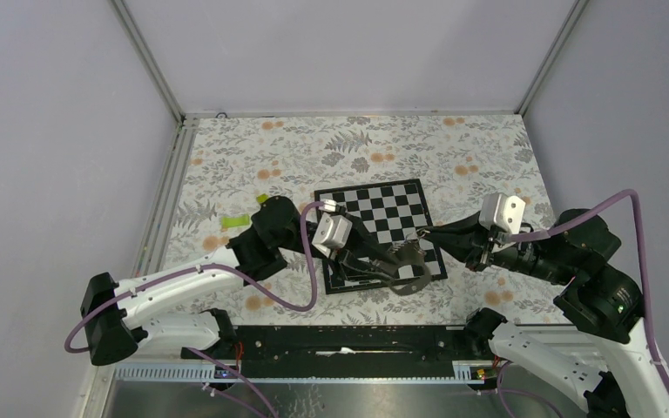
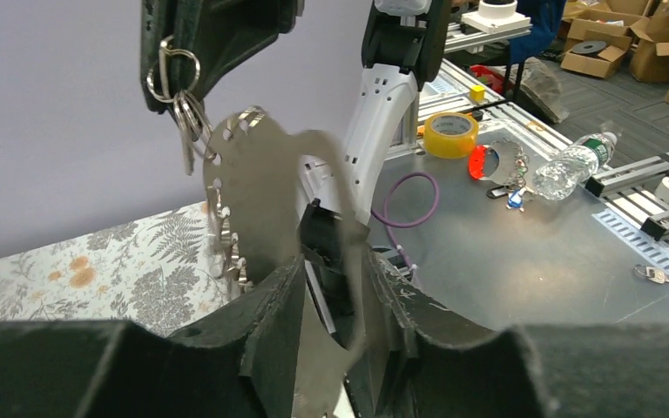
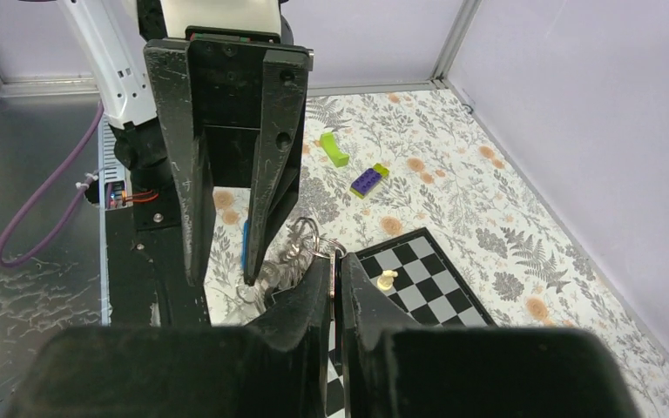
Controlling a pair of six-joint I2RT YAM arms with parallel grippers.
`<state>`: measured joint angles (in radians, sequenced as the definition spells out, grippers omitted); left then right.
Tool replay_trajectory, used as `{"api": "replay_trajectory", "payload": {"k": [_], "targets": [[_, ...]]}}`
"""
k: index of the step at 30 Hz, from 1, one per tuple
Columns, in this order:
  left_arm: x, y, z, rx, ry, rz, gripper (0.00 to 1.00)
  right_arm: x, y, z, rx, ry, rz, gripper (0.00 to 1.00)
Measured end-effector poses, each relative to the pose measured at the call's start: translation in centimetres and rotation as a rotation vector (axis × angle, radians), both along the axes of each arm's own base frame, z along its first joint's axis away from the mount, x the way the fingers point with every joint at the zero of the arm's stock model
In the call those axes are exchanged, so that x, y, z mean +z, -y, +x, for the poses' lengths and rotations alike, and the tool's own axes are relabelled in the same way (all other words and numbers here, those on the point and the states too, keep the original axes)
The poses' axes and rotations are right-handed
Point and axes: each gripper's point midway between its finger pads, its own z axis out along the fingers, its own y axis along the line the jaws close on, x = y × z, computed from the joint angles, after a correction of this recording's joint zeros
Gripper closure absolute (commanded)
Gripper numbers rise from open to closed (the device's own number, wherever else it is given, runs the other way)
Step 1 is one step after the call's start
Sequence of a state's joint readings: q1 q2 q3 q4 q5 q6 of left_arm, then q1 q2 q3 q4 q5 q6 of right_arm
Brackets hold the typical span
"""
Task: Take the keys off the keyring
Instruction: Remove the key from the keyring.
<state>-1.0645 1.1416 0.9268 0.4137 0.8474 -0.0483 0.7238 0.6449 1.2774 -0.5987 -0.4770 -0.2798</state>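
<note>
The keyring hangs stretched between my two grippers above the chessboard's [image 1: 383, 205] near edge. My left gripper [image 1: 381, 261] is partly open around its grey-brown strap [image 1: 411, 272]. In the left wrist view the strap [image 2: 261, 192] runs up from between my fingers [image 2: 270, 322]. My right gripper [image 1: 420, 233] is shut on the metal ring [image 2: 174, 68], and the silvery keys [image 2: 190, 117] dangle below it. In the right wrist view the ring [image 3: 309, 237] and keys [image 3: 280, 264] sit at my closed fingertips [image 3: 318, 287]. The blue carabiner [image 3: 244, 244] shows beside the left gripper's fingers [image 3: 270, 157].
A pale pawn [image 3: 387, 279] stands on the chessboard [image 3: 427, 283]. A lime-green piece [image 3: 334, 148] and a purple-and-yellow block [image 3: 368, 180] lie on the floral cloth to the left. Off the table are a tape roll [image 2: 450, 133] and a water bottle [image 2: 575, 161].
</note>
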Motion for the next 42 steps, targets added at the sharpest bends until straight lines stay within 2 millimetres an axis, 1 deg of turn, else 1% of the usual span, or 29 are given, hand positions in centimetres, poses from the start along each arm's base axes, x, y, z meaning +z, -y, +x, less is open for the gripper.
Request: {"api": "replay_trajectory", "payload": {"k": [8, 11, 15, 22, 28, 36, 39, 42], "targets": [[-0.2, -0.2, -0.4, -0.021, -0.012, 0.013, 0.62, 0.3, 0.0, 0.2, -0.006, 0.012, 0.009, 1.0], [-0.4, -0.3, -0.3, -0.011, -0.014, 0.026, 0.58, 0.3, 0.0, 0.2, -0.005, 0.012, 0.009, 1.0], [-0.4, -0.4, 0.1, 0.025, -0.012, 0.029, 0.56, 0.3, 0.0, 0.2, -0.005, 0.012, 0.009, 1.0], [0.7, -0.5, 1.8, 0.136, 0.003, -0.006, 0.55, 0.2, -0.2, 0.0, 0.007, 0.007, 0.007, 1.0], [1.6, -0.7, 3.0, 0.215, 0.06, -0.047, 0.54, -0.3, -0.7, -0.5, 0.055, -0.016, -0.011, 1.0], [3.1, -0.8, 3.3, 0.232, 0.125, -0.09, 0.55, -0.4, -1.0, -1.3, 0.103, -0.023, -0.013, 1.0], [3.7, -0.8, 3.1, 0.224, 0.138, -0.106, 0.56, -0.4, -1.1, -1.5, 0.119, -0.024, -0.012, 1.0], [4.2, -0.8, 2.7, 0.202, 0.149, -0.118, 0.6, -0.3, -1.2, -1.6, 0.126, -0.024, -0.011, 1.0]]}}
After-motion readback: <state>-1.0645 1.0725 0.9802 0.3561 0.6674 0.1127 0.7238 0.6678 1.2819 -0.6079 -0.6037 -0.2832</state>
